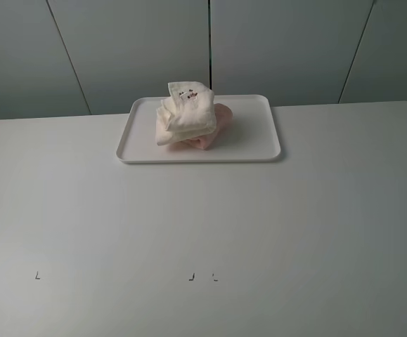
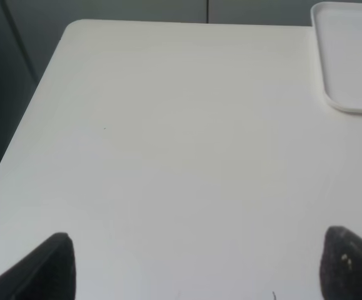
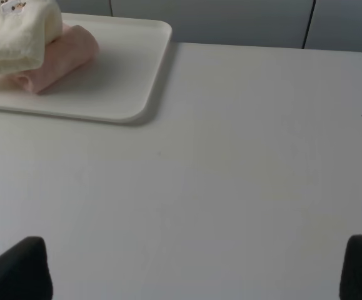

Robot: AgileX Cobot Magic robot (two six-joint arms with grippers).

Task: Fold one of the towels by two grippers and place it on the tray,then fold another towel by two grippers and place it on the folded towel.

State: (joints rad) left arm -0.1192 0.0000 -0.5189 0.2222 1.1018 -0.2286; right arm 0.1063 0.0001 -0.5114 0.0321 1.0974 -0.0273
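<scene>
Cream-white towel (image 1: pixel 183 112) had small dark marks; pink towel (image 1: pixel 214 126) was pale; tray (image 1: pixel 256 133) white; table (image 1: pixel 203 225) off-white; fingertips (image 2: pixel 49 269) black.

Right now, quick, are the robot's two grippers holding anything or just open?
Left gripper: open, holding nothing, over the bare table.
Right gripper: open, holding nothing, away from the tray.

I work at what appears to be a laboratory or test bench, not a home. My table (image 1: pixel 203 232) is a plain white surface with small dark alignment marks (image 1: pixel 37 275) near its front edge. Behind it stand bare grey wall panels (image 1: pixel 133 49) with dark seams. Nothing domestic surrounds the station.
</scene>
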